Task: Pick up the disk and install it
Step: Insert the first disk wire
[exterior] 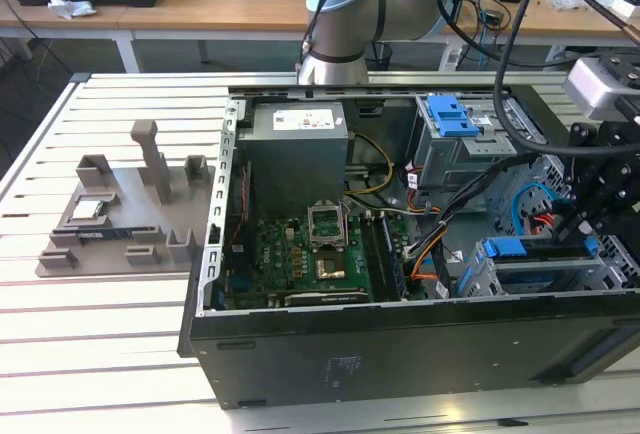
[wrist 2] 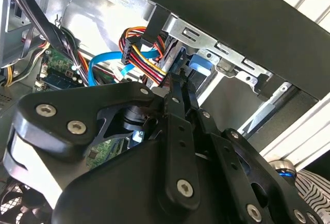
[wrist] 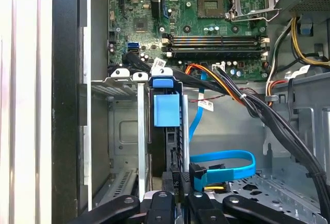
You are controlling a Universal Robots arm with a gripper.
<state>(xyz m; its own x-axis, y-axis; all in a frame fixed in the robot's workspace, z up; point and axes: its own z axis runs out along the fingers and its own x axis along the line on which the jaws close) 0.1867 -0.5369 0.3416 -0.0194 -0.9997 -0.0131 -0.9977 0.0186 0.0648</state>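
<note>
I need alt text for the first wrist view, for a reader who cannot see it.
The end effector hangs inside an open computer case, at the blue-framed disk standing in a metal drive bay. Beyond lie a green motherboard and blue cables.

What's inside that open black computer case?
A green circuit board, grey metal power box, coloured cables and blue-framed drive bays. The black claw covers part of the bays.

In the first wrist view, only the blue-framed end of the disk (wrist: 166, 109) shows; the drive cage (wrist: 129, 131) hides its body. The gripper (wrist: 178, 195) is cut off below its fingers, and whether they grip the disk cannot be told.
</note>
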